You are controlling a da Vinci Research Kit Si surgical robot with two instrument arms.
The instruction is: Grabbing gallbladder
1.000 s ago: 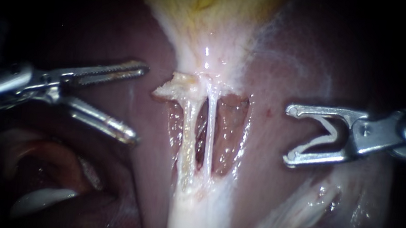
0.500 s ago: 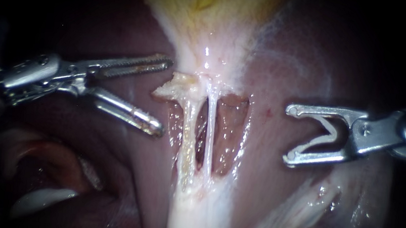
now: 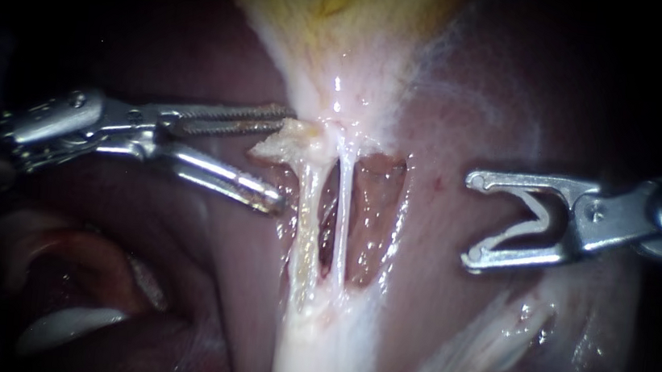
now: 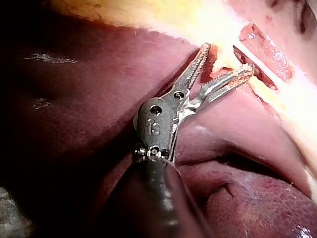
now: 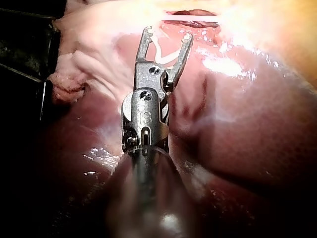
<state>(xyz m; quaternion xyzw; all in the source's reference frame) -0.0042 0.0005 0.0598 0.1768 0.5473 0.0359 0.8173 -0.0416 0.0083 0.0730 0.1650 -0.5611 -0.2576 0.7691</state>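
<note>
The yellowish gallbladder [image 3: 347, 17] narrows to a pale neck [image 3: 339, 106], and two thin tubes [image 3: 341, 219] run down from it. A frayed flap of tissue [image 3: 278, 147] sticks out at the neck's left side. My left instrument [image 3: 283, 157] has serrated jaws standing open around this flap, one above it and one below. In the left wrist view the same jaws [image 4: 227, 59] straddle the flap with a gap showing. My right instrument [image 3: 472, 220] hangs apart to the right of the tubes with its jaws open. A V-shaped piece [image 3: 534, 218] sits in their gap.
Dark red liver [image 3: 477, 103] lies on both sides of the tubes, with open windows [image 3: 377, 215] between and beside them. A folded lobe with a pale glistening edge [image 3: 67, 323] lies at lower left. White tissue strands [image 3: 477, 346] fan out at lower right.
My left instrument has moved right, up to the flap at the gallbladder's neck, and its jaws have narrowed somewhat. The right instrument has stayed still.
</note>
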